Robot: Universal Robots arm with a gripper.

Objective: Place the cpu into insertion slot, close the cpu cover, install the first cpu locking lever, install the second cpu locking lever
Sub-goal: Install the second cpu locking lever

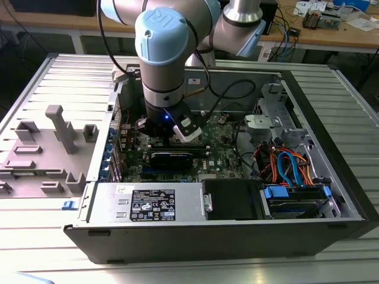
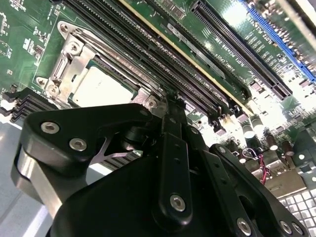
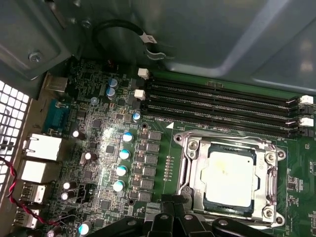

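Exterior view: tool (image 1: 170,137) low inside open computer case (image 1: 331,177), over the motherboard.
Second wrist view: fingers closed together, gripping nothing, just beside the insertion slot (image 2: 96,79).
First wrist view: cpu (image 3: 230,177) seated in that slot, cpu cover (image 3: 195,170) shut around it.

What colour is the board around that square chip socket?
Green circuit board, dotted with small parts; it shows best in the first wrist view.
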